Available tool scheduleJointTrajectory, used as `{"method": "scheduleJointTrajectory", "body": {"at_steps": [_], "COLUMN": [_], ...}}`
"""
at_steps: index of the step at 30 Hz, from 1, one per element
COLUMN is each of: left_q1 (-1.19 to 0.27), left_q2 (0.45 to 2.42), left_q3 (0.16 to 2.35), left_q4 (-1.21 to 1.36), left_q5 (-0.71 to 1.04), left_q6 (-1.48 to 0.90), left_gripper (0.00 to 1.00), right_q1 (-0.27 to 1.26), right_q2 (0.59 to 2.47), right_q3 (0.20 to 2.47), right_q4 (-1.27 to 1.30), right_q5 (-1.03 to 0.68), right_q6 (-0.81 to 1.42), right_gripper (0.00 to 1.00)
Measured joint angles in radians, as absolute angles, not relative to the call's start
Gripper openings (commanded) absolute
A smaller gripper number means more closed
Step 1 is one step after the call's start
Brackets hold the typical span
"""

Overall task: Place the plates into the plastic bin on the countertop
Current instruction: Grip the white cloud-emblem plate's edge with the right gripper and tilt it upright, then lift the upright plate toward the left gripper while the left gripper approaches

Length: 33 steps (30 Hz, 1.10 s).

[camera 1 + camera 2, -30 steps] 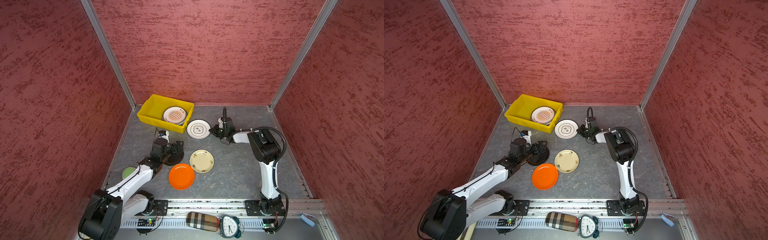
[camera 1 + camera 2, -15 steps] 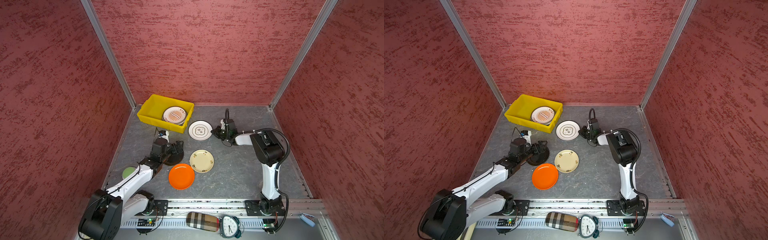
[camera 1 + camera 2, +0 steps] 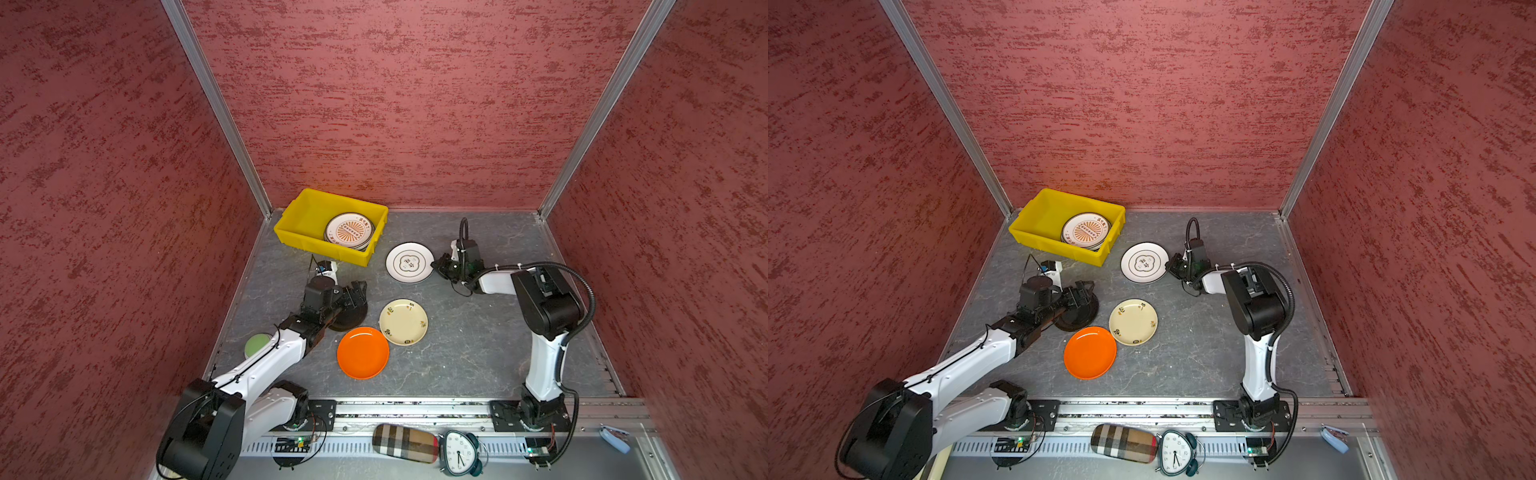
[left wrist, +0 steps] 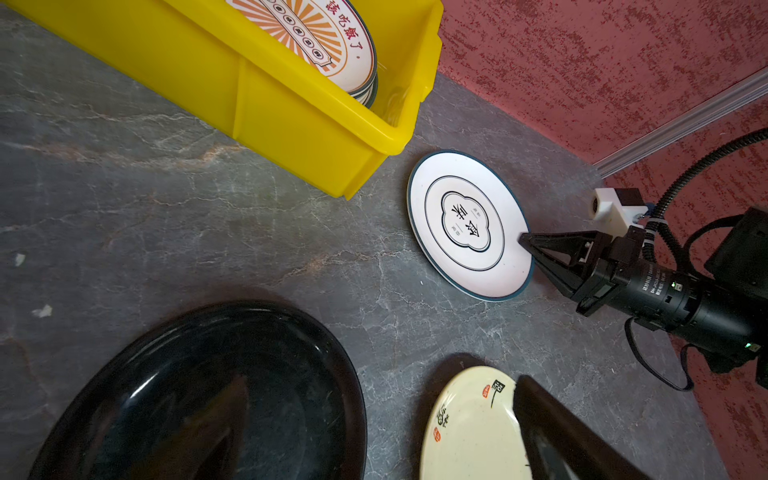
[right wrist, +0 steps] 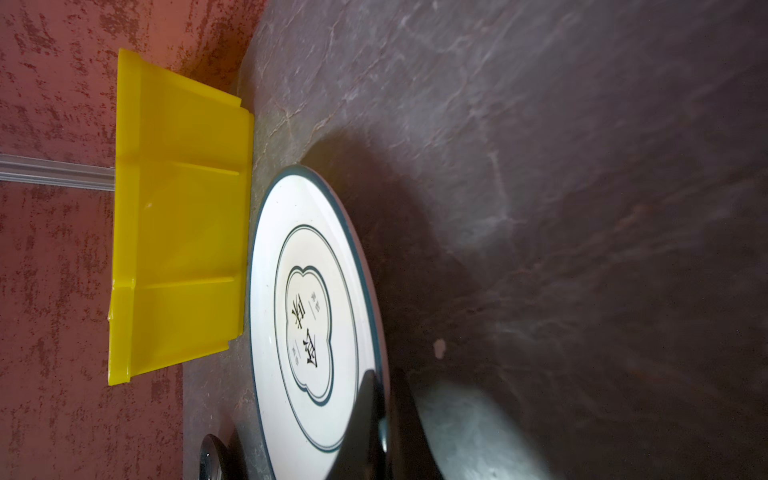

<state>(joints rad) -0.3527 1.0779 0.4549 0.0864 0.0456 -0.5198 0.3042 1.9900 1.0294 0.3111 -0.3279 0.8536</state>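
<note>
The yellow plastic bin (image 3: 316,248) stands in the far left corner of the tabletop (image 3: 478,340). Its long axis runs almost along the far edge, with the right end turned a little toward the front edge. In its right half lies a stack of plates, flat, with the sunburst plate (image 3: 349,230) on top.

The white cloud-outline plate (image 3: 409,262) lies face up near the bin's right end. The right claw (image 3: 435,265) points left, toward the bin, and is clenched on this plate's rim at the side away from the bin. I cannot tell whether the plate is lifted off the tabletop.

The left claw (image 3: 356,296) is released and spread wide, hanging over the black plate (image 3: 349,321) left of the middle. The cream floral plate (image 3: 403,322) and the orange plate (image 3: 363,352) lie just beside it, toward the front edge.

Compared with one second ago, the cloud-outline plate and the right arm (image 3: 548,307) are a little more to the right, so the gap to the bin is wider. The left claw and the other plates have not moved.
</note>
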Motion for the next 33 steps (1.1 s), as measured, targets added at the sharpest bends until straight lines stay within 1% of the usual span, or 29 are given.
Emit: {"method": "scheduleJointTrajectory", "body": {"at_steps": [16, 24, 33], "left_q1": [-0.353, -0.358, -0.4], "left_q2": [1.075, 1.075, 1.092], "left_q3": [0.455, 0.455, 0.467], "left_q4": [0.087, 0.089, 0.115], "left_q5": [0.046, 0.047, 0.067], "left_q6": [-0.527, -0.526, -0.528], "left_gripper": [1.0, 1.0, 1.0], "right_q1": [0.299, 0.299, 0.305], "right_q2": [1.813, 1.677, 1.541], "right_q3": [0.914, 0.872, 0.83], "right_q4": [0.233, 0.208, 0.173], "right_q5": [-0.287, -0.283, -0.286], "right_q6": [0.838, 0.834, 0.834], "right_gripper": [0.0, 0.0, 0.0]}}
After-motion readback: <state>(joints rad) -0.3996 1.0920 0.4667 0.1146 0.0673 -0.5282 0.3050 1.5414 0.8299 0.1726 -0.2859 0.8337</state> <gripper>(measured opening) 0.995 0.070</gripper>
